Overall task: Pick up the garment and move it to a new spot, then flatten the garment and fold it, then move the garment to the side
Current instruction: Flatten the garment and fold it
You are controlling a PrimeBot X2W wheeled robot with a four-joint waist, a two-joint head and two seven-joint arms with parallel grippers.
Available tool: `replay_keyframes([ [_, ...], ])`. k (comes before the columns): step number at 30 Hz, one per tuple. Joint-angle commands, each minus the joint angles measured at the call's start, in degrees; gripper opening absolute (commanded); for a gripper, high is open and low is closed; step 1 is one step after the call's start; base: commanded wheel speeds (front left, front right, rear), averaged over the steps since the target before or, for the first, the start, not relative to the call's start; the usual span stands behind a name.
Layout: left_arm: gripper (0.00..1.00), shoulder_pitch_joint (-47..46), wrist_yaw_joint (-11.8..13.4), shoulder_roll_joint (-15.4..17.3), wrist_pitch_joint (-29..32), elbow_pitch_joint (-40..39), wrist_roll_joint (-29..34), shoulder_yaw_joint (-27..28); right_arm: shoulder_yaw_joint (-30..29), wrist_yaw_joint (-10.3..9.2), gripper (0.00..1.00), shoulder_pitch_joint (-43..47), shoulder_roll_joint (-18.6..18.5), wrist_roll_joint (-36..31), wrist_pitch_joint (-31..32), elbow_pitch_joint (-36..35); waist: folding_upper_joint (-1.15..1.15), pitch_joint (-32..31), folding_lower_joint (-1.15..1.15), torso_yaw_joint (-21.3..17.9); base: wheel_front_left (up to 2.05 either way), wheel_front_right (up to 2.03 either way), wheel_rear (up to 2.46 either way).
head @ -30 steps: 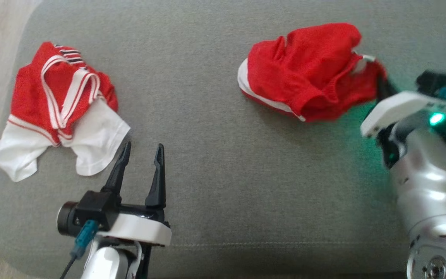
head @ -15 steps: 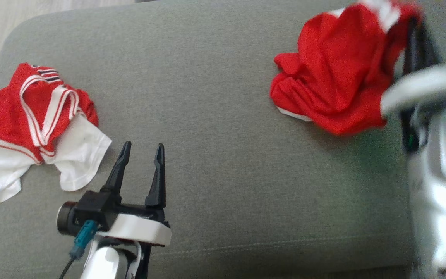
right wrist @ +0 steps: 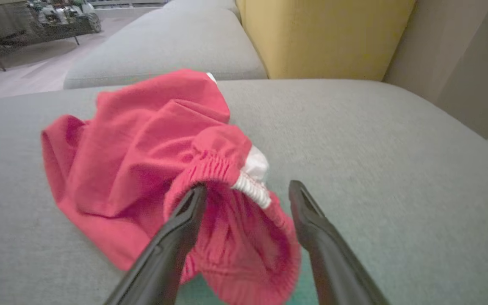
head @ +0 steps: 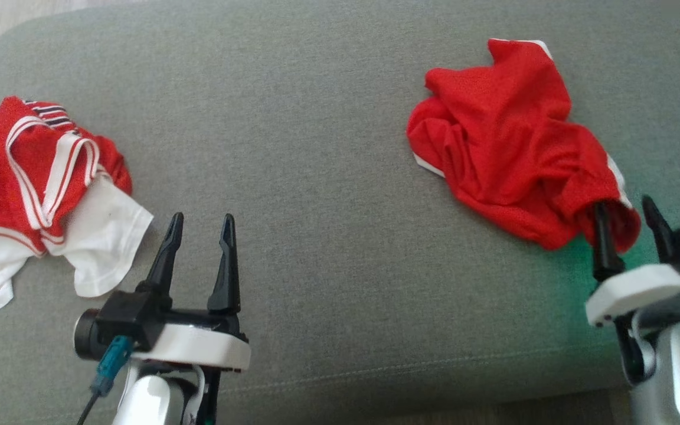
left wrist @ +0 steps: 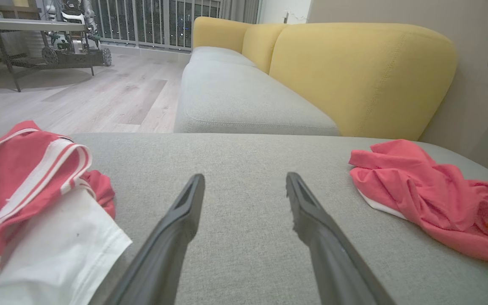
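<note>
My right jaws stand spread at the right edge of the grey seat cushion (head: 316, 248), and the elastic waistband of the red garment (head: 511, 141) lies against one finger (right wrist: 176, 237), unpinched. The garment lies crumpled toward the far right corner. My left jaws, spread and empty, hover by the near edge, near a red-and-white garment (head: 39, 195) at the left edge.
</note>
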Motion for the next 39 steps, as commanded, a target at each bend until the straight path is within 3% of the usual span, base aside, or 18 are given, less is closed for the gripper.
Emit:
replay_keyframes([
  [1, 1.0, -2.2, -0.5, 0.1, -0.3, -1.7, 0.5, 1.6, 4.0, -0.01, 1.0, 0.1, -0.4, 0.3, 1.8, -5.1, 0.0, -0.4, 0.0, 0.0, 0.0, 0.0, 0.0],
  [10, 1.0, -1.8, -0.7, 0.1, -0.3, -1.1, -0.5, 0.6, 12.9, -0.01, 1.0, 6.0, -0.4, -3.0, 11.3, -15.7, 0.0, -1.7, 0.0, 2.8, 0.0, 0.0, 0.0],
  [15, 1.0, -1.2, -0.2, 0.1, -0.3, -1.3, -1.1, 0.6, 12.1, -0.01, 1.0, 9.5, -0.4, -4.7, 15.2, -16.2, 0.0, -2.0, 0.0, 4.5, 0.0, 0.0, 0.0],
  [22, 1.0, -1.2, -0.1, 0.1, -0.3, -1.4, -1.5, -0.3, 9.6, -0.01, 1.0, 6.0, -0.4, -6.0, 14.5, -8.3, 0.0, -2.0, 0.0, 6.1, 0.0, 0.0, 0.0],
  [30, 1.0, -1.1, 0.0, 0.1, -0.3, -1.3, -1.5, -1.2, 4.2, -0.01, 1.0, -2.0, -0.4, -13.5, 10.2, 4.3, 0.0, -2.1, 0.0, 8.8, 0.0, 0.0, 0.0],
  [31, 1.0, -1.0, 0.0, 0.1, -0.3, -1.2, -1.5, -1.3, 3.7, -0.01, 0.93, -2.7, -0.4, -13.8, 9.9, 6.0, 0.0, -2.1, 0.0, 9.1, 0.0, 0.0, 0.0],
  [32, 1.0, -0.9, 0.0, 0.1, -0.3, -1.1, -1.5, -1.4, 3.4, -0.01, 0.43, -3.3, -0.4, -13.7, 9.8, 7.7, 0.0, -2.3, 0.0, 9.5, 0.0, 0.0, 0.0],
  [33, 1.0, -0.8, -0.1, 0.1, -0.3, -1.0, -1.6, -1.5, 3.3, -0.01, 0.0, -3.7, -0.4, -13.1, 9.7, 9.5, 0.0, -2.5, 0.0, 9.9, 0.0, 0.0, 0.0],
  [36, 1.0, -0.4, 0.0, 0.1, -0.3, -0.7, -1.7, -1.5, 4.5, -0.01, 0.0, -5.1, -0.4, -5.7, 8.0, 13.9, 0.0, -3.1, 0.0, 10.9, 0.0, 0.0, 0.0],
  [39, 1.0, 0.0, 0.0, 0.1, -0.3, -0.7, -1.7, -1.5, 9.1, -0.01, 0.0, -7.5, -0.4, 10.0, 5.2, 17.7, 0.0, -3.7, 0.0, 11.4, 0.0, 0.0, 0.0],
])
